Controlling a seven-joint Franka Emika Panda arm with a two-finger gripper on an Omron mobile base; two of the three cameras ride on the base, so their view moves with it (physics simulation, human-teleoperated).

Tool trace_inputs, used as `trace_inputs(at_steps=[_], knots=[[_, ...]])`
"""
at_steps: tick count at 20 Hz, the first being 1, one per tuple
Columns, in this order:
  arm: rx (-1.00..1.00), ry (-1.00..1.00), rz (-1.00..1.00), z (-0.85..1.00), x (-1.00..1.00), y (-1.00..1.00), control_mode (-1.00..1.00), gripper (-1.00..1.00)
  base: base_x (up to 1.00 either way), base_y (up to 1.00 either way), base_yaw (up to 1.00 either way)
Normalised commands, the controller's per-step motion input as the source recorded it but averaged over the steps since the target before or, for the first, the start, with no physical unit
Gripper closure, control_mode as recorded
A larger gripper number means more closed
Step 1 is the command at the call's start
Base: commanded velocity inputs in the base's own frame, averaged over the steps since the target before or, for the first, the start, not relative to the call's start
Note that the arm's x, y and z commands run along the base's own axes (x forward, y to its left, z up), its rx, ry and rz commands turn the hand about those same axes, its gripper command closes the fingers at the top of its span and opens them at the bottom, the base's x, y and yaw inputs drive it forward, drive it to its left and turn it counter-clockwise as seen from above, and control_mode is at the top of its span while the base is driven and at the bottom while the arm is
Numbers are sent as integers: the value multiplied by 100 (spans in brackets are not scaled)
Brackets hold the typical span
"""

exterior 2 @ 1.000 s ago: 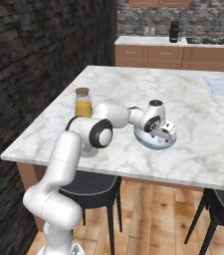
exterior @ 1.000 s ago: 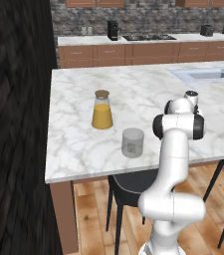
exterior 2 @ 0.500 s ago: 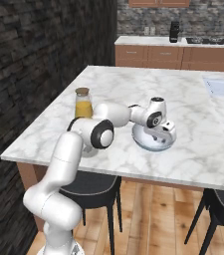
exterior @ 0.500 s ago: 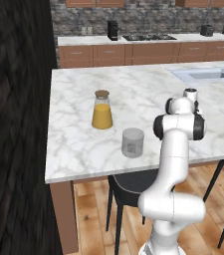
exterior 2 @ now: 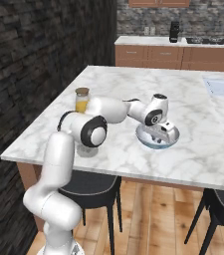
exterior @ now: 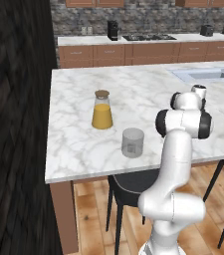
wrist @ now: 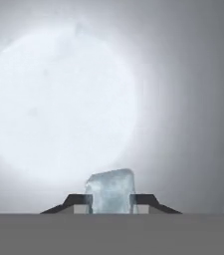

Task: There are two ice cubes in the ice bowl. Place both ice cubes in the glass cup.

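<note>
Two-finger gripper clenched on pale translucent ice cube, now slightly higher inside shallow grey ice bowl than a second ago. Grasp looks made; lift starting. Short translucent glass cup waits near counter front edge, empty.

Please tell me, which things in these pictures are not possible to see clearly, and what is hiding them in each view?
- Second ice cube: the hand view has one ice cube between the fingertips; where the other lies cannot be told.
- Ice bowl contents: in the right base view the hand covers them.
- Glass cup: in the left base view, too small to tell whether it holds ice.
</note>
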Motion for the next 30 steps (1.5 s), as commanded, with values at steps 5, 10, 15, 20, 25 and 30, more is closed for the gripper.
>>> trace_inputs(at_steps=[5, 10, 15, 20, 25, 30], knots=[[1, -21, -11, 100, 0, 94, -100, 100, 0, 0, 0], [0, -1, -4, 98, -59, 95, -100, 100, 0, 0, 0], [0, 0, 0, 79, -99, 77, -100, 100, 0, 0, 0], [0, 0, 0, 3, -71, 99, -100, 100, 0, 0, 0], [0, 0, -3, 8, -12, 100, -100, 100, 0, 0, 0], [0, 0, -8, 11, 1, 95, -100, 100, 0, 0, 0]])
